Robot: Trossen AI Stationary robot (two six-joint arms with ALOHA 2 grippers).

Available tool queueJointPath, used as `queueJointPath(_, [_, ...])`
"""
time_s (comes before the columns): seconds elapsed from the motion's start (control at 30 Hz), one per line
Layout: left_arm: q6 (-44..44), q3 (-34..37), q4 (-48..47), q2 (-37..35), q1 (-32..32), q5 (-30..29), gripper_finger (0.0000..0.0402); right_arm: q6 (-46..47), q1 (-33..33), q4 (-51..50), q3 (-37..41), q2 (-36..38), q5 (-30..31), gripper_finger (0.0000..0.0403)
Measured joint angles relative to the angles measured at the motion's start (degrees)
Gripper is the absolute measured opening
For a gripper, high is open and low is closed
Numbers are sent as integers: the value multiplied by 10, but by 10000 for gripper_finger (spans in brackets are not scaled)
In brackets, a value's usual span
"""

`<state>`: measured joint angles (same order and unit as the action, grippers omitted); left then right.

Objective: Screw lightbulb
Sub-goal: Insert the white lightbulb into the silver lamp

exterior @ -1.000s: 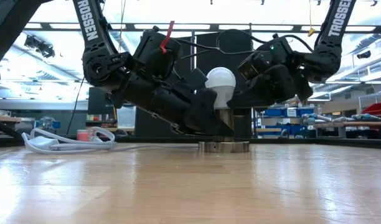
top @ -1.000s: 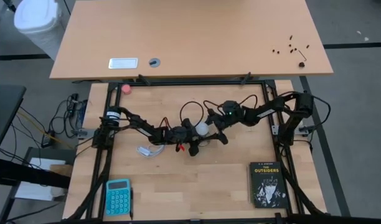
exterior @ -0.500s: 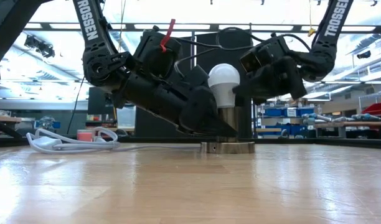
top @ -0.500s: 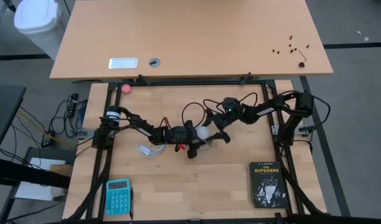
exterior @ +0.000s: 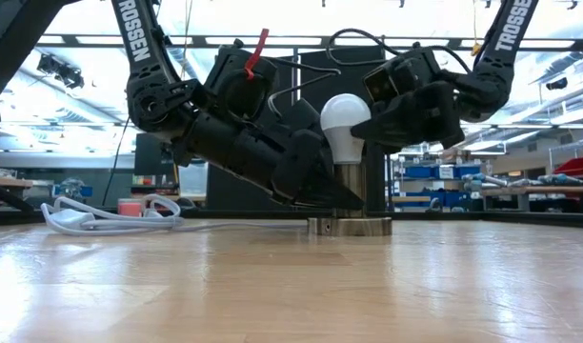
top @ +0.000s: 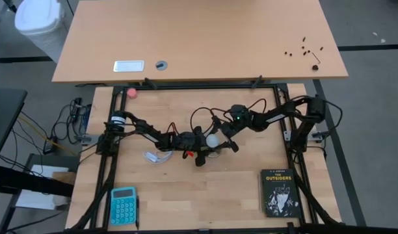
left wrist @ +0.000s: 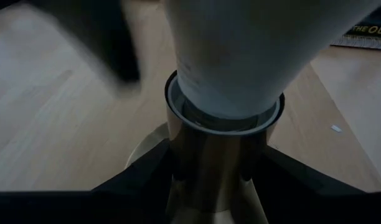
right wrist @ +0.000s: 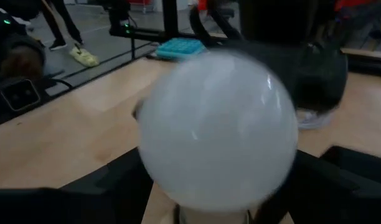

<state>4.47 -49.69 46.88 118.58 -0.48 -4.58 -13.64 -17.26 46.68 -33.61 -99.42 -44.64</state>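
2 grippers meet mid-table in the high view: bulb (top: 213,139) between them, left gripper (top: 205,153) at its 9 o'clock, right gripper (top: 224,138) at 3. Low view: bulb upright in socket (exterior: 349,217). Left wrist: fingers clamp the socket. Right wrist: fingers grip the globe.

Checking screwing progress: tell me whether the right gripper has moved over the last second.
Yes. In the low view the right gripper has risen and swung around the lightbulb, away from the socket.

Lightbulb (top: 214,139) mid-table between left end effector (top: 203,147), right end effector (top: 224,135).
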Motion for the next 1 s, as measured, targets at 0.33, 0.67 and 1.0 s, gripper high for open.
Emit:
queueJointPath(0.33, [2,0,-1,0,0,0,207,34,4,100,0,-46,0,311])
queueJointPath(0.67, [2,0,-1,0,0,0,207,35,7,107,0,-46,2,306])
queueJointPath(1.0, [6,0,-4,0,0,0,207,36,7,100,0,-46,2,225])
